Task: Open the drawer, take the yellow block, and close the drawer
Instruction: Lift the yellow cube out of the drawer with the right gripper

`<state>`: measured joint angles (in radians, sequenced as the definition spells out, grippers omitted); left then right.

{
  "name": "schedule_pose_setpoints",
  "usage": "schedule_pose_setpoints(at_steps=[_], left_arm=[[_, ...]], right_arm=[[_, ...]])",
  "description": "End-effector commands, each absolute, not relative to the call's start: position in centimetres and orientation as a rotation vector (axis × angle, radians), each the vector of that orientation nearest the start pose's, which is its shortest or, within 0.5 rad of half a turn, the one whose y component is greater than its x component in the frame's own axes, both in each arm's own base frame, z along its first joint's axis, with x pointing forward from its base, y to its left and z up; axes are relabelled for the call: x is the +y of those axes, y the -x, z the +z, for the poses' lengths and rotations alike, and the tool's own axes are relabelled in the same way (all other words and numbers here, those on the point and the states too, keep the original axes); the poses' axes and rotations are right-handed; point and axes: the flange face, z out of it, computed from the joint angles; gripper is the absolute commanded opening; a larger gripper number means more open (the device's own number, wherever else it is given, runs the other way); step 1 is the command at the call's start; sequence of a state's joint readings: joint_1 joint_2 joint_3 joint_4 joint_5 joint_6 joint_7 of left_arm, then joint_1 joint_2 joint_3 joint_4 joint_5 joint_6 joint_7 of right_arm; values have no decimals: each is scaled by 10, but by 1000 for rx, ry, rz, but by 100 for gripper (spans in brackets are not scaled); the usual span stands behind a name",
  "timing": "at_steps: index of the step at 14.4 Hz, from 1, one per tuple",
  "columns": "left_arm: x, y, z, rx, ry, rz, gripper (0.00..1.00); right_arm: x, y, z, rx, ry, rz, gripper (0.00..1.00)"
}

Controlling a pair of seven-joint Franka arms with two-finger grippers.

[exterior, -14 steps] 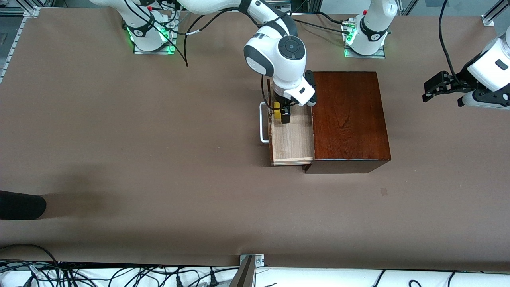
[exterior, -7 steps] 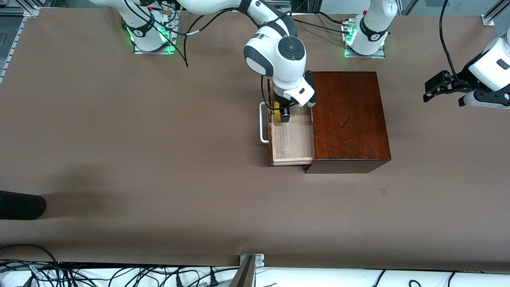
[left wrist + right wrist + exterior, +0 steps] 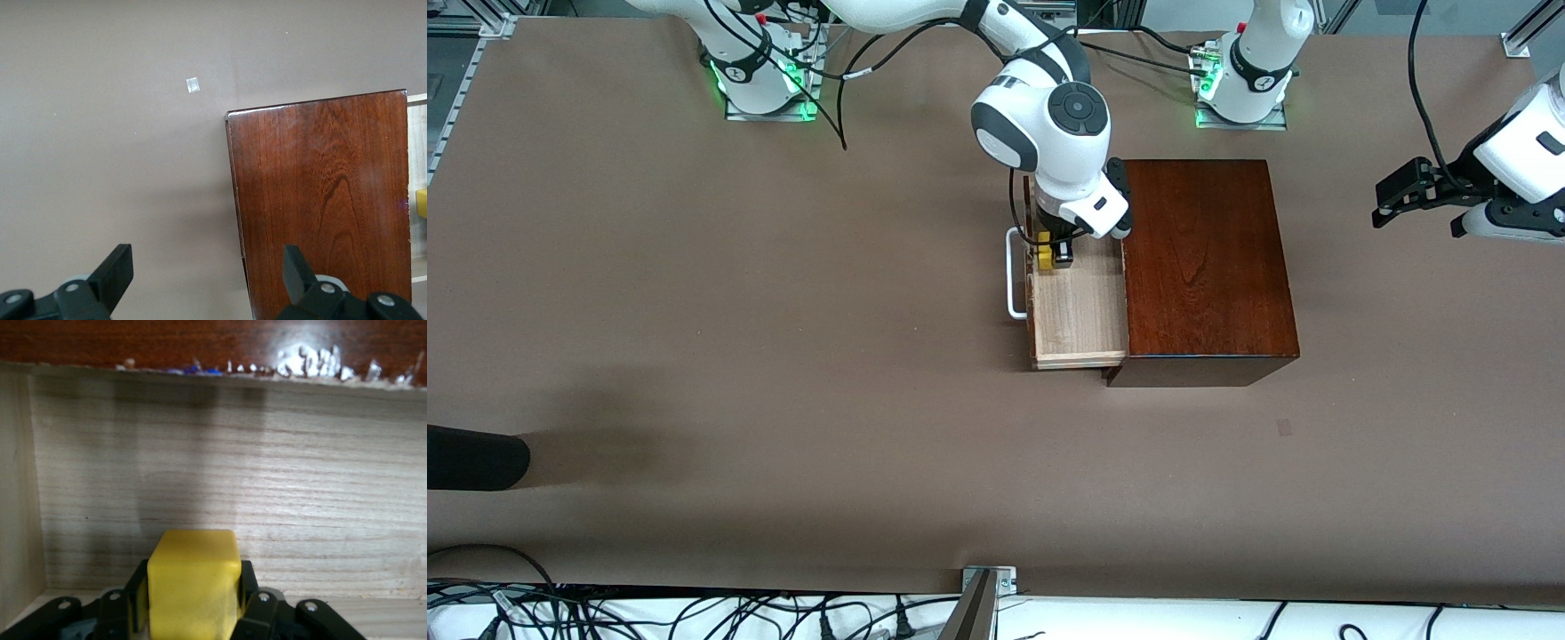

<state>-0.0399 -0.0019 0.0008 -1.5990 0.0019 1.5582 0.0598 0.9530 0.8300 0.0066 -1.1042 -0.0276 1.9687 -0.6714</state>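
in the open drawer: the right gripper was lowered, its fingers clamped on two sides of the yellow block.
yellow block: seen inside the pale wood tray, near the tray's front wall and the white handle, at the end farther from the front camera.
drawer: shown pulled out from the wooden box, toward the right arm's end of the table.
left gripper: held in the air over bare table at the left arm's end, well apart from the box; its fingers were spread wide with nothing between them.
left arm: shown waiting.
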Motion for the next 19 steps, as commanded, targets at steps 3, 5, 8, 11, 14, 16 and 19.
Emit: schedule_pose_setpoints(at_steps=[3, 5, 8, 11, 14, 16, 19], left_arm=[[-20, -550, 619, 166, 3133, 55, 100], [-21, -550, 619, 168, 3133, 55, 100], [-21, -550, 619, 168, 3133, 55, 100], [-21, -552, 617, 166, 3137, 60, 100], [-21, -556, 610, 169, 3137, 75, 100], [-25, -560, 609, 178, 3136, 77, 100], [-64, -564, 591, 303, 3134, 142, 100]], right_arm=[[633, -434, 328, 2272, -2081, 36, 0], [629, -434, 341, 2263, -2087, 11, 0], [622, -430, 383, 2221, -2137, 23, 0], [609, -433, 443, 2154, -2216, 116, 0], [577, -451, 500, 2059, -2309, 184, 0], [541, -476, 520, 1940, -2406, 148, 0], [474, -530, 545, 1775, -2520, 175, 0]])
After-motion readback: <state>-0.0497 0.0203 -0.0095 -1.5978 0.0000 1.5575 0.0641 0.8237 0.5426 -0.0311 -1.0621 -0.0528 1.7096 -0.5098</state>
